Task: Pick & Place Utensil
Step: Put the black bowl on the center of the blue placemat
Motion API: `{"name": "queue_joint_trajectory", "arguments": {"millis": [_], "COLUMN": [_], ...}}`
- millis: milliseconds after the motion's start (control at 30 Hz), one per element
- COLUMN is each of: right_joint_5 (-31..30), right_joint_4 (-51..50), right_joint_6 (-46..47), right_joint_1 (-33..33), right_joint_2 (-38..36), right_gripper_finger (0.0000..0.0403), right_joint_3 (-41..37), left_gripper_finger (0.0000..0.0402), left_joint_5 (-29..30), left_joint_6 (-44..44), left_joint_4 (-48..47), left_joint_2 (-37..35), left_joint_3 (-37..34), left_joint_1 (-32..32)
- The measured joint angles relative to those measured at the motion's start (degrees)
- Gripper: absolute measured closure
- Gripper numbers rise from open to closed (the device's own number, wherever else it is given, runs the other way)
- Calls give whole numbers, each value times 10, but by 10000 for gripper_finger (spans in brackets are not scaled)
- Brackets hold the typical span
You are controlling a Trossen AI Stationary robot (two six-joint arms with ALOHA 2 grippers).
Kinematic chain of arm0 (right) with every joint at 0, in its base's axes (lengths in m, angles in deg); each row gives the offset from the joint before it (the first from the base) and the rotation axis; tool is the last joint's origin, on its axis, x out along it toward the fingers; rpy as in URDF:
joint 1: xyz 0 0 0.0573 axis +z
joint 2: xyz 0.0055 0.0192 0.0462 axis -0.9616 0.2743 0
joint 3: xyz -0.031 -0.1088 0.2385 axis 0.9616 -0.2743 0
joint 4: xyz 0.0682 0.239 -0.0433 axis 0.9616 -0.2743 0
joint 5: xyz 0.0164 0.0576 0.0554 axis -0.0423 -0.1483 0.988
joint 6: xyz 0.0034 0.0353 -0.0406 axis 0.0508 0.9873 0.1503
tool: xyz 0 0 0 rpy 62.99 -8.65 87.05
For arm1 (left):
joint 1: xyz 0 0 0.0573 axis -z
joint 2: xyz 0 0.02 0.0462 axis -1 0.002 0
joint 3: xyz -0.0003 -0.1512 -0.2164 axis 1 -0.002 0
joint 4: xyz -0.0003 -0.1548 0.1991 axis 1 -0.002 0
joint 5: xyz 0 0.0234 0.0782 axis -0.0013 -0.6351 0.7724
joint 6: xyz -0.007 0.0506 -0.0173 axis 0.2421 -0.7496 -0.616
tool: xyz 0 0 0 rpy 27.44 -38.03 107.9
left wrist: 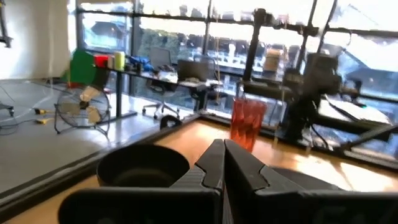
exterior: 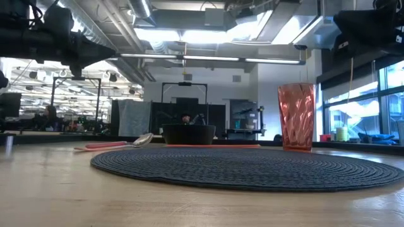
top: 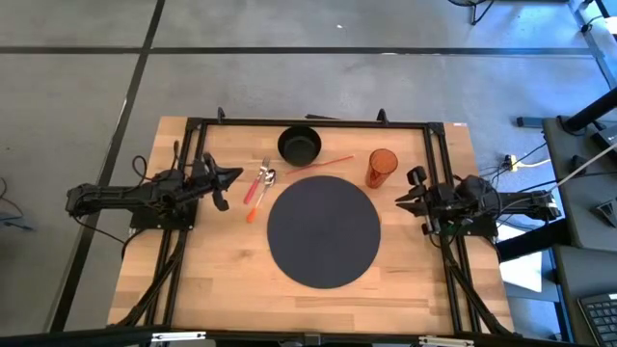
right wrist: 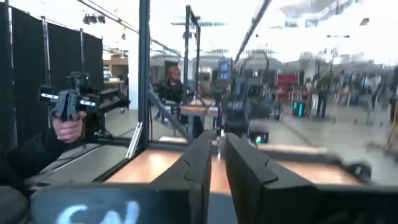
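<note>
A round dark woven placemat (top: 323,230) lies in the middle of the wooden tabletop (top: 222,280). Just off its far-left rim lie the utensils: a metal spoon (top: 266,183) and, touching alongside it, a red-handled fork, both angled from the far edge toward the left edge and resting flat on the wood. In the low view the spoon's bowl (exterior: 142,139) shows beside the mat, with the red handle running off to the left. A black bowl (top: 299,146) stands near the far edge, just beyond the mat, and an orange chopstick-like stick (top: 330,161) lies between bowl and mat, reaching toward a translucent red tumbler (top: 381,167) that stands upright at the mat's far-right rim. The left hand (top: 229,177) hangs above the tabletop near the left edge, level with the utensils and just beside them but not touching; in the left wrist view its fingers (left wrist: 214,163) are pressed together, clenched on nothing, with the bowl and tumbler ahead. The right hand (top: 407,197) sits near the right edge, beside the tumbler and clear of it; in the right wrist view its fingers (right wrist: 200,158) stand a narrow gap apart, holding nothing. In that view, off the tabletop, a person's hand (right wrist: 67,127) grips a dark handheld controller (right wrist: 69,99).
</note>
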Motion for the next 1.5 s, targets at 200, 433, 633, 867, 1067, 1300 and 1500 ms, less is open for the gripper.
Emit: {"name": "queue_joint_trajectory", "arguments": {"millis": [200, 433, 633, 867, 1067, 1300, 1500], "right_joint_5": [0, -1, -35, -95, -101, -74, -54], "right_joint_4": [4, -13, -14, -13, -48, -72, -78], "right_joint_6": [-2, -5, -5, -2, 4, 12, 12], "right_joint_1": [0, 0, 0, 0, 0, 0, 0], "right_joint_2": [0, 0, 0, 0, 0, 0, 0], "right_gripper_finger": [357, 397, 398, 383, 374, 373, 373], "right_joint_3": [0, 0, 0, 0, 0, 0, 0], "left_gripper_finger": [400, 400, 400, 400, 400, 400, 400], "left_joint_5": [28, 57, -15, -13, -4, -1, 3], "left_joint_6": [-4, -16, -119, -133, -55, -53, -53], "left_joint_4": [5, -56, 111, 145, 133, 145, 148], "left_joint_2": [0, 0, 7, 49, 84, 90, 90], "left_joint_3": [0, 0, 0, 0, 0, 0, 0], "left_joint_1": [0, 0, 0, 0, 1, 1, 1]}}
